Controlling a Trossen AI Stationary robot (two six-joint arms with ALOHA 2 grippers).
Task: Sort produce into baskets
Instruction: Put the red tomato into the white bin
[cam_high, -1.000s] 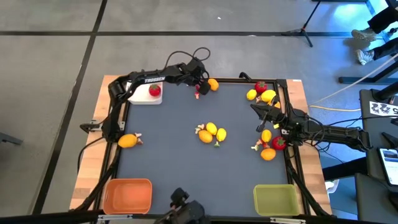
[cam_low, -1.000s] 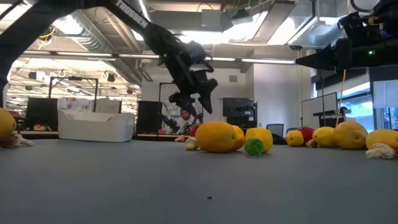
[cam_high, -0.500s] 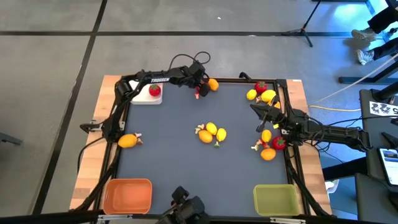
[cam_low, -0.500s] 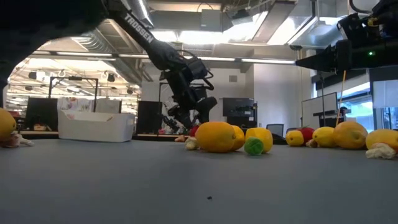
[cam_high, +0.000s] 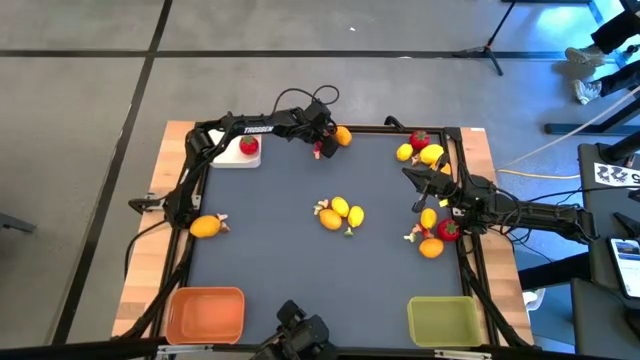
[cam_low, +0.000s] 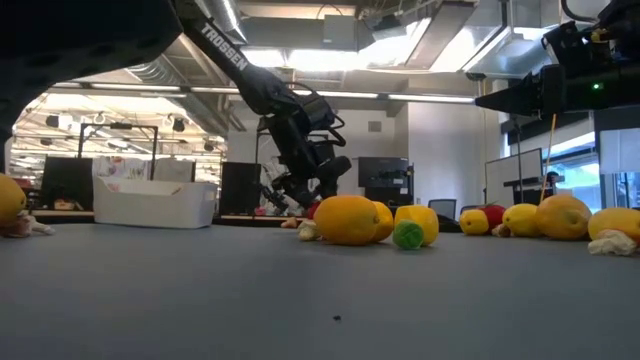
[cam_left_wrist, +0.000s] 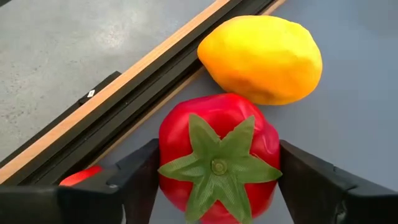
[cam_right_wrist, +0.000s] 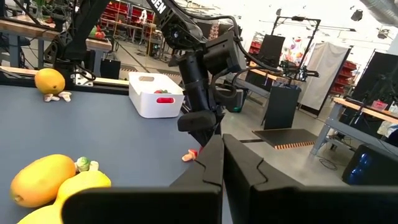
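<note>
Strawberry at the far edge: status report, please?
Left hand clamping red strawberry. Yellow lemon touching it, by the rail. Right hand shut, idle at right side.

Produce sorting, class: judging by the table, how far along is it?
Early. Done: one red fruit sits in the white basket. In hand: the left end effector clamps a strawberry beside an orange fruit. Left: the centre cluster and right-side fruit; orange basket and green basket hold nothing.

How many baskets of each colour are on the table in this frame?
white basket: 1
orange basket: 1
green basket: 1
Total: 3
</note>
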